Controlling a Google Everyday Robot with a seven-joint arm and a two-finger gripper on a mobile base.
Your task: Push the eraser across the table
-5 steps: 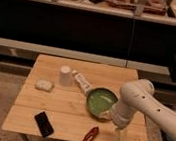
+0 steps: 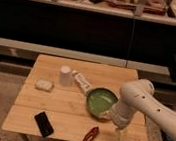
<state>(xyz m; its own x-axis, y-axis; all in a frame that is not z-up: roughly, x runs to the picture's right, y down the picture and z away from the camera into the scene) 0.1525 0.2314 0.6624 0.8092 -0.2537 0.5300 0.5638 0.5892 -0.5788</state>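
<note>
The eraser [image 2: 43, 123], a flat black block, lies near the front left corner of the light wooden table [image 2: 70, 107]. My white arm [image 2: 139, 101] reaches in from the right and bends down over the table's front right part. My gripper [image 2: 119, 130] points down just in front of the green bowl [image 2: 100, 100], well to the right of the eraser and apart from it. It is open and holds nothing.
A white cup [image 2: 66, 75] stands and a white tube [image 2: 83, 83] lies behind the bowl. A small pale pad [image 2: 43, 84] lies at the left. A slim red-brown object [image 2: 91, 135] lies at the front edge between eraser and gripper. Dark shelving runs behind the table.
</note>
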